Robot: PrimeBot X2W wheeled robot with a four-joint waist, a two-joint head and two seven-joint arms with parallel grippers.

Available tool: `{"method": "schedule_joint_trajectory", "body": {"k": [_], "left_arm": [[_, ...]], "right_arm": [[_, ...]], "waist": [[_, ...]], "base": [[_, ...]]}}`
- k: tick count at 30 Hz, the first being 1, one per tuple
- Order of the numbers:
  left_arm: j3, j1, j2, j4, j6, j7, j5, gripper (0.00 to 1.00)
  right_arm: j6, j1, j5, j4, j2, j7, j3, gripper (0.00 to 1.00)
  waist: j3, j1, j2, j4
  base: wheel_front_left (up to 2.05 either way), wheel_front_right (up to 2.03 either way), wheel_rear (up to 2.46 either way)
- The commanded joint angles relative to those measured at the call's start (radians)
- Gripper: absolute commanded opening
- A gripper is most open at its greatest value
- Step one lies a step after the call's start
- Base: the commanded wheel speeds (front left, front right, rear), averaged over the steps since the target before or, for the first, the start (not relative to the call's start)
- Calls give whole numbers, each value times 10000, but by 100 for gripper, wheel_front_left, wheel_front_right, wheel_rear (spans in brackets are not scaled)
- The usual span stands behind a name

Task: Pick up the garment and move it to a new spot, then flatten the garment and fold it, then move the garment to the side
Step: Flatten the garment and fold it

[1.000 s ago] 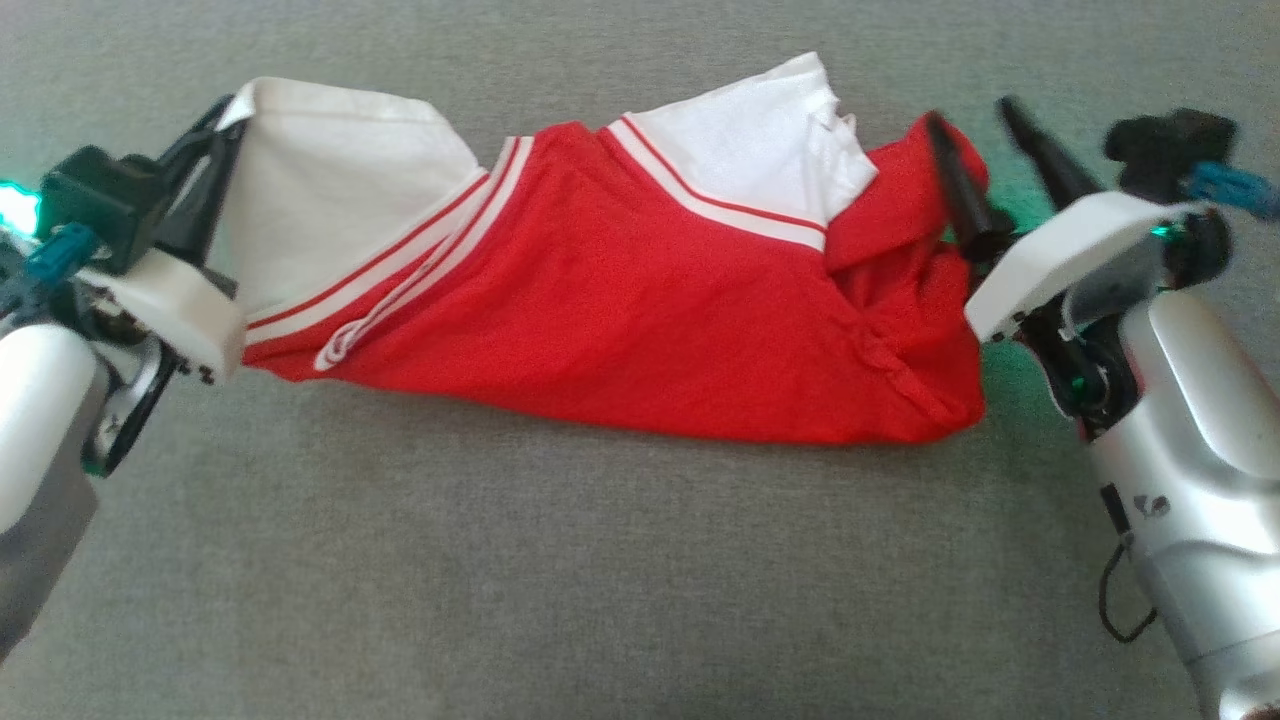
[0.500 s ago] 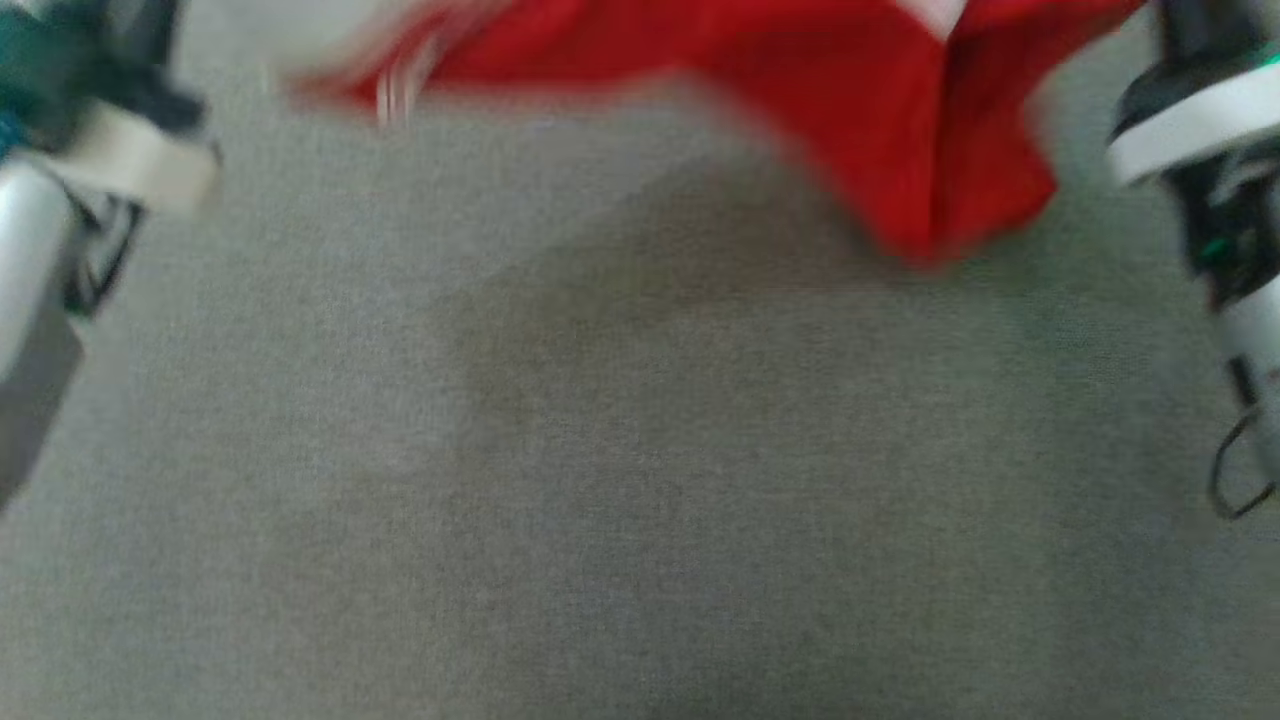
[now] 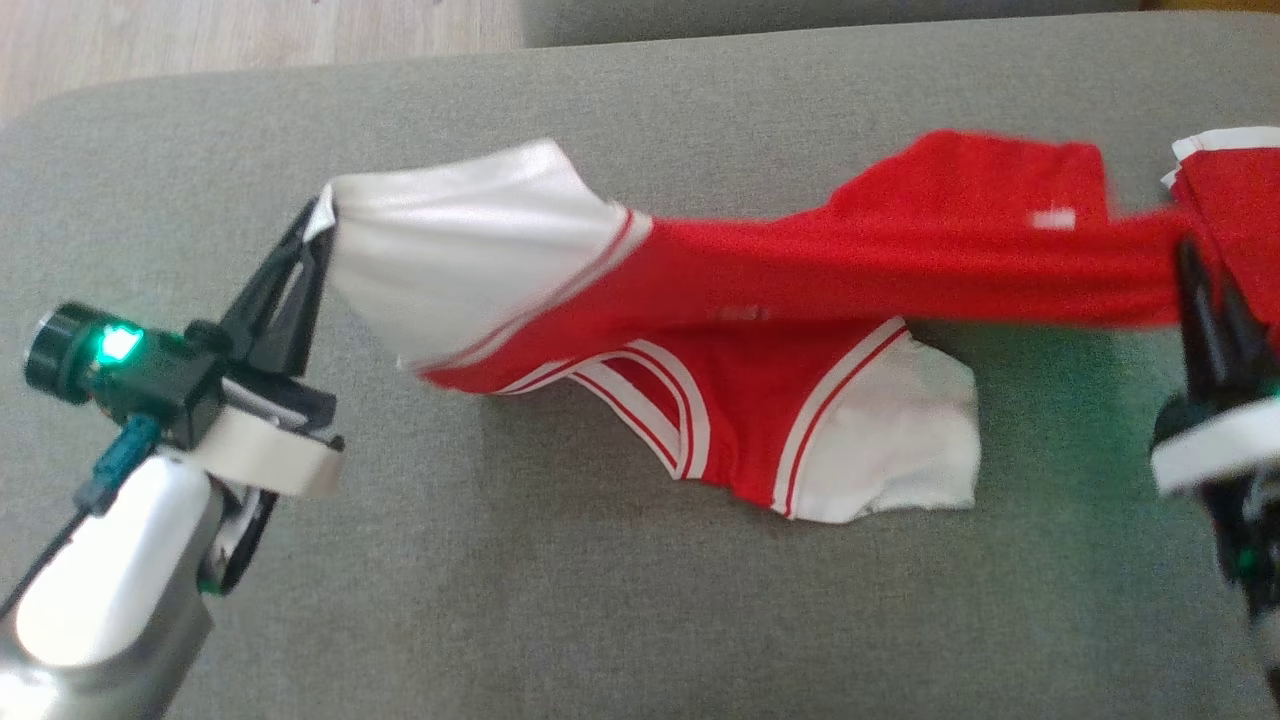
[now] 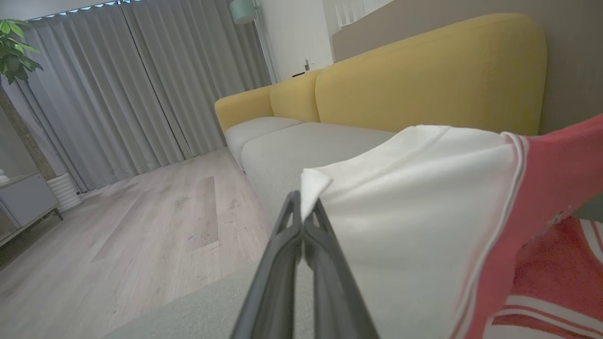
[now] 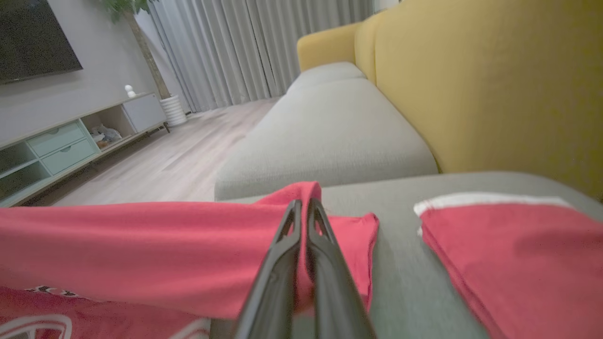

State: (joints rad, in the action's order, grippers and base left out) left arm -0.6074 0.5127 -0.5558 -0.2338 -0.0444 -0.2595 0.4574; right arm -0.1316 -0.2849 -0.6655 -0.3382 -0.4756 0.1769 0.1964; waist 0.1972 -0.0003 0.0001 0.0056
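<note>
We're looking into a home's living room here; a sofa's yellow back (image 4: 424,75) is rising behind wide grey seat cushions (image 5: 325,136); long grey curtains (image 4: 141,84) are hanging right down to a pale wood floor (image 4: 141,235); a dark television (image 5: 33,37) is sitting on the wall above a low cabinet (image 5: 66,141) with mint-green drawers; a leafy plant (image 4: 14,47) is standing by those curtains
</note>
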Motion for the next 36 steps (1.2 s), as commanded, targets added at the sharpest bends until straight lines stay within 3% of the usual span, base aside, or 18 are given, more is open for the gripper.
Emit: {"method": "schedule_joint_trajectory", "body": {"k": [1,5,6,7,15,19,32,34,35,36], "left_arm": [[804,188,-369,429,-120,-20,-70,0],[942,-967,-316,841,-144,-21,-421,0],[1002,-1229,-295,926,-184,-21,-498,0],[1048,-1473,-281,994,-198,-21,-573,0],[1399,-2429,-212,1142,-98,-22,-1080,0],[1618,-2457,-110,1134,-8,-22,-1246,0],[1733,-2077,425,883,468,-22,-1744,0],[1743,-2034,501,826,539,-22,-1801,0],[1755,-2019,527,799,572,-22,-1827,0],[1776,-2005,544,772,603,-22,-1849,0]], "right_arm": [[9,489,118,605,-70,-107,-191,0],[9,2322,545,1432,339,-379,-499,0],[9,2737,640,1607,521,-480,-616,45],[9,3127,719,1784,688,-635,-675,100],[9,4956,540,3694,856,-1780,-761,100],[9,4850,698,4157,650,-1876,-923,100],[9,3016,1723,1816,678,-2624,-336,100],[9,2924,1688,1565,681,-2746,-216,87],[9,2899,1670,1490,675,-2790,-164,61],[9,2890,1669,1418,679,-2859,-155,41]], "waist": [[-1,3,-1,15],[24,3,-1,32],[13,3,-1,32],[1,3,-1,35],[39,3,-1,99],[113,3,-1,101],[460,3,-1,515],[480,3,-1,593],[486,3,-1,620],[490,3,-1,639]], "base": [[0,0,0],[0,0,0],[0,0,0],[0,0,0],[0,0,0],[0,0,0],[0,0,0],[0,0,0],[0,0,0],[0,0,0]]}}
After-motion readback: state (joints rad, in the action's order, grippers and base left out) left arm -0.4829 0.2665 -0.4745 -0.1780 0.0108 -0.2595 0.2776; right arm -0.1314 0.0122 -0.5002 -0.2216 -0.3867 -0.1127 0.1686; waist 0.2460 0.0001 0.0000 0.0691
